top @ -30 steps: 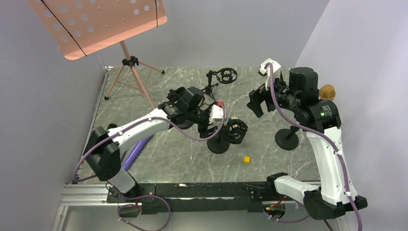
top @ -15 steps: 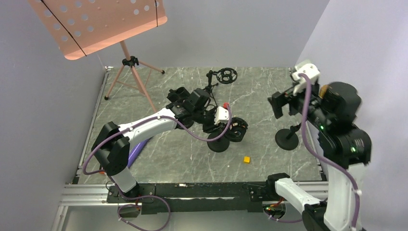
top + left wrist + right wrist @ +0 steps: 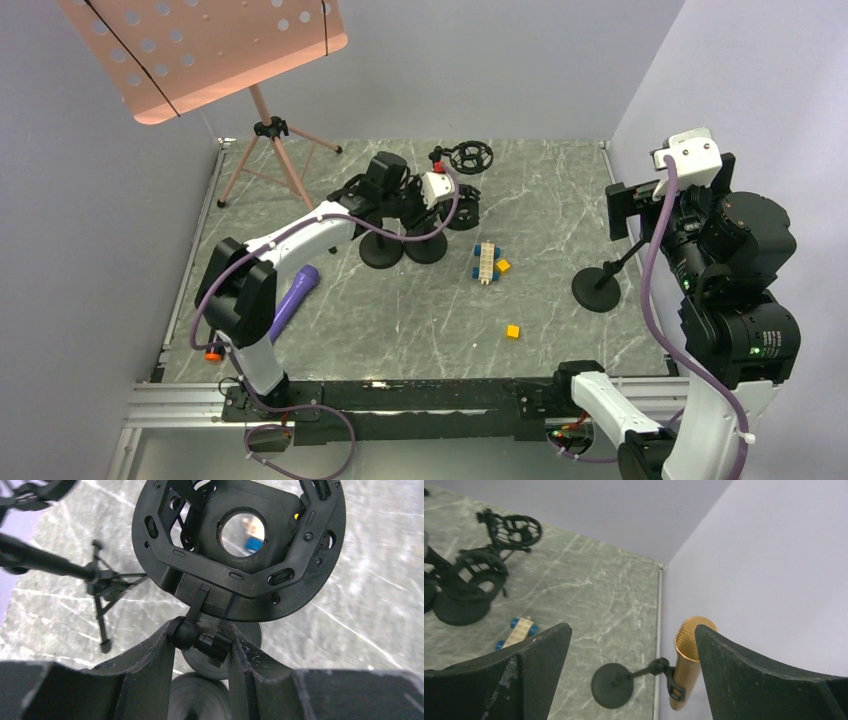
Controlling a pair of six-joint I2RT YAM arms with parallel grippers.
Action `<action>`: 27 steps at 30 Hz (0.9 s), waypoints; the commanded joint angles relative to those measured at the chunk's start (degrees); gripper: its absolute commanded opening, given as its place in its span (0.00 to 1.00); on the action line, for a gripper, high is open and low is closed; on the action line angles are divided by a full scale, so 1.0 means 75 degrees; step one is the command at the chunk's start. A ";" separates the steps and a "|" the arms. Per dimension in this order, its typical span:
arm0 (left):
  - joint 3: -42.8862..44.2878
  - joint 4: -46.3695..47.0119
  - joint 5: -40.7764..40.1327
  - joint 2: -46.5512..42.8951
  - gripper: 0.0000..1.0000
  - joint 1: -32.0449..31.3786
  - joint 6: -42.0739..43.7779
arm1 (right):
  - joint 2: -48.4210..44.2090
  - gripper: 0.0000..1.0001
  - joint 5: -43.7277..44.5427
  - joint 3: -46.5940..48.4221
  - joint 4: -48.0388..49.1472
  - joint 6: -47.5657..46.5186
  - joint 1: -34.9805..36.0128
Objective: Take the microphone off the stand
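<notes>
The microphone (image 3: 687, 662) is standing at the right edge of the worktop (image 3: 560, 200), just beside the wall. It is showing a gold tubular body with a rounded gold mesh head on top, and it is leaning slightly with the head up; a black clip is gripping its lower body, and a short black arm is joining that clip to the round black base of the stand (image 3: 611, 685); in the top view the right arm is hiding most of it.

The right gripper (image 3: 631, 635) is hanging above and apart from the microphone; its jaws are spread wide and holding nothing, and the wrist view is showing the microphone between them.

The left gripper (image 3: 201, 636) is sitting well apart, toward the far left-centre of the worktop; its jaws are standing partly closed around a small black knob (image 3: 210, 647) under a ring-shaped shock mount (image 3: 310, 555), and they appear to be pinching it, though contact is hard to confirm this close.

A toy block car (image 3: 487, 262) and a yellow cube (image 3: 512, 331) are lying on the worktop between the two arms.
</notes>
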 commanded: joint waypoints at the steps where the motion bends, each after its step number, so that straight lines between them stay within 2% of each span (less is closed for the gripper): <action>1: 0.0781 0.0580 -0.0310 0.0307 0.34 0.0194 -0.0145 | 0.0032 0.99 0.1247 0.0134 -0.0300 -0.0020 -0.0297; 2: 0.0809 0.0564 -0.0301 0.0308 0.46 0.0193 -0.0181 | 0.0046 0.99 0.1520 0.0106 -0.0328 -0.0084 -0.0348; 3: 0.0792 0.0577 -0.0225 0.0268 0.53 0.0192 -0.0206 | 0.0050 0.99 0.1837 0.0063 -0.0329 -0.0157 -0.0401; 5: 0.0679 0.0660 -0.0127 0.0105 0.64 0.0195 -0.0289 | 0.0066 0.99 0.2471 -0.0008 -0.0271 -0.0242 -0.0535; 7: 0.0645 0.0693 -0.0142 -0.0059 0.71 0.0181 -0.0503 | 0.0085 0.99 0.2976 -0.0060 -0.0365 -0.0370 -0.0722; 11: 0.0851 0.0356 -0.0182 -0.0355 0.76 0.0169 -0.0830 | 0.0148 0.99 0.3345 -0.0592 -0.0846 -0.0396 -0.0932; 17: 0.0900 0.0033 -0.0013 -0.0902 0.77 0.0137 -0.0874 | -0.0053 0.99 0.3652 -0.1773 -0.0553 -0.0455 -0.1134; 20: 0.0937 0.0022 0.0028 -0.1094 0.77 0.0134 -0.0859 | -0.0194 0.99 0.3884 -0.2432 -0.0113 -0.0592 -0.1187; 23: 0.1096 -0.0017 0.0128 -0.1153 0.77 0.0122 -0.0938 | -0.0295 0.99 0.4621 -0.3257 0.0721 -0.0906 -0.1296; 27: 0.1378 -0.0092 0.0263 -0.1094 0.76 0.0093 -0.1071 | -0.0404 0.92 0.4637 -0.3751 0.1620 -0.1005 -0.1429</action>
